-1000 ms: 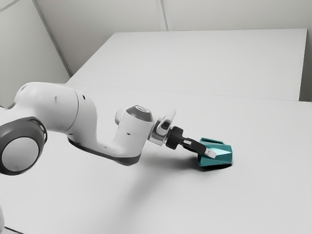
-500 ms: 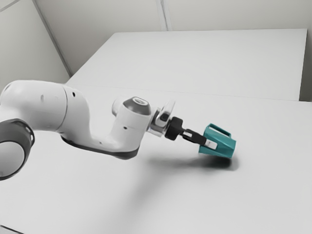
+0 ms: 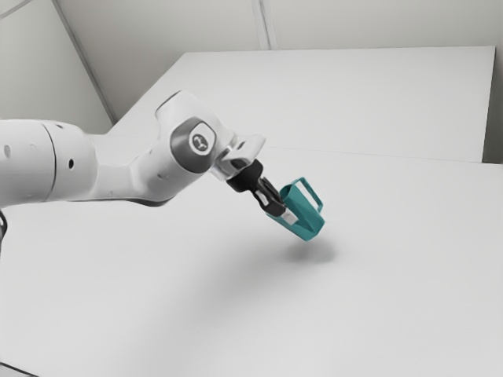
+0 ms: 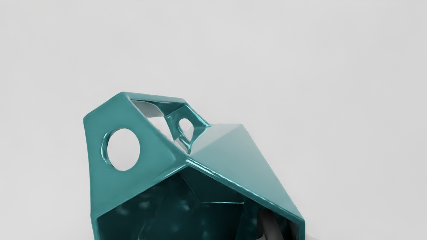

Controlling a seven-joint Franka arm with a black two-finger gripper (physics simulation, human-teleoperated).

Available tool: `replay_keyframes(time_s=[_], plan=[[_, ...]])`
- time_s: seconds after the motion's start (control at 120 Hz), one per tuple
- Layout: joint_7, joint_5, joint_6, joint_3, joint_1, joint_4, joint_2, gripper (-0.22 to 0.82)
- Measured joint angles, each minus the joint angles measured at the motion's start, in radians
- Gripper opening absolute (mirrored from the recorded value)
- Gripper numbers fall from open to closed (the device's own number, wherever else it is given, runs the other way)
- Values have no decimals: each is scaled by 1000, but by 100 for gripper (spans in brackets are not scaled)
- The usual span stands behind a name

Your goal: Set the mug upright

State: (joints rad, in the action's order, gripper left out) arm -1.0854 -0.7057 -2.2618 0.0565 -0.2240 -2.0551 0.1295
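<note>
Arm (image 3: 149, 177) comes in from the exterior view's left edge, white links, wrist angled down toward the centre. Gripper (image 3: 288, 212) sits just right of centre in that frame, clamped on the mug (image 3: 309, 228): one pale fingertip (image 3: 291, 217) on the outside of its wall, and the wrist view has a dark finger (image 4: 271, 224) inside the mouth. Far side of the grip is poorly seen, but it looks like a pinch across the wall.

Mug is teal, faceted, in the air, tilted. In the exterior frame its mouth faces upper left, toward the gripper, base points lower right, handle (image 3: 312, 192) on the upper right side. Not upright. Wrist view: mouth toward the gripper, dark interior, round hole through the near end of the handle, smaller one deeper in.

Shadow (image 3: 310, 253) on the white table (image 3: 401, 298) below the mug, apart from it. Thin seam (image 3: 314, 151) crosses behind, then a pale panel (image 3: 338, 102), then light wall (image 3: 369, 27) at the top of frame.
</note>
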Motion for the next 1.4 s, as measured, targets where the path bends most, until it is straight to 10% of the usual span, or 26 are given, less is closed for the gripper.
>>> replay_keyframes(time_s=[1.4], plan=[[703,822,51,3,138,-353,-354,-18]])
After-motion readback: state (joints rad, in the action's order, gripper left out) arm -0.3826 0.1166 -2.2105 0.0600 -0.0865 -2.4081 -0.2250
